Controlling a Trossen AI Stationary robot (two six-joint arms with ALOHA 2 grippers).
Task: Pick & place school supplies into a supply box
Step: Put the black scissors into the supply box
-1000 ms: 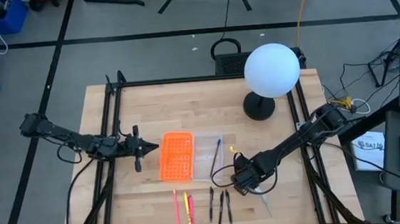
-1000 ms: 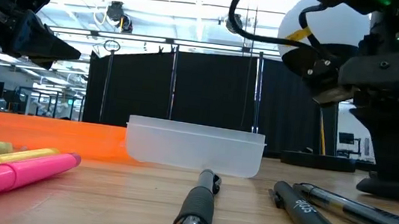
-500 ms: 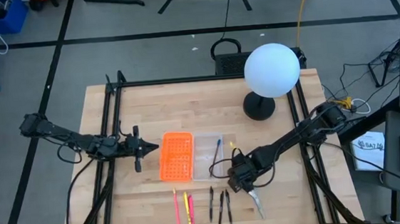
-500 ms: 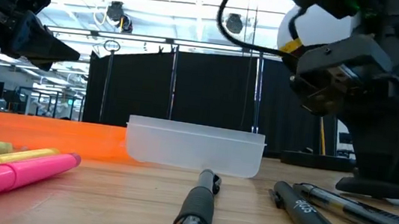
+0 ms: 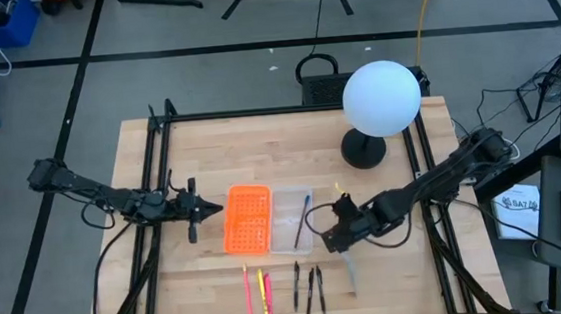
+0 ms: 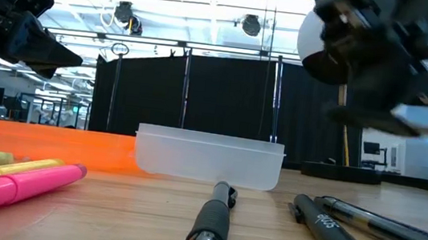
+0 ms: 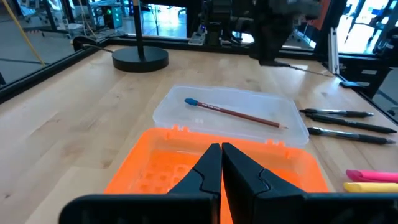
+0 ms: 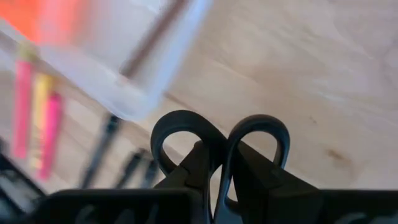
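My right gripper [image 5: 334,238] is right of the clear supply box [image 5: 290,219] and shut on the black-handled scissors [image 8: 221,134], whose silver blades [image 5: 351,270] trail toward the near edge. A pencil [image 7: 235,112] lies in the box. Pink and yellow pens [image 5: 258,293] and black pens [image 5: 309,287] lie on the table in front of the box. My left gripper [image 7: 221,163] is shut and empty, above the orange tray's [image 5: 247,218] left edge. My right gripper pinches the scissors between its two fingers where the two handle loops meet [image 8: 225,142]. The loops [image 8: 177,127] stick out beyond the fingertips. The fingers come slanting down from the table's right. In the low view the gripper [image 6: 384,42] stands well above the tabletop.
A white globe lamp [image 5: 381,97] on a black base [image 5: 363,150] stands at the far right of the table. The orange perforated tray touches the clear box's left side. Black frame rails [image 5: 154,177] run along the table's left and right sides.
My right gripper has risen from table height with the scissors and gone a little toward the far edge. The blades have swung toward the table's left and come away from the near edge. My left gripper has kept still.
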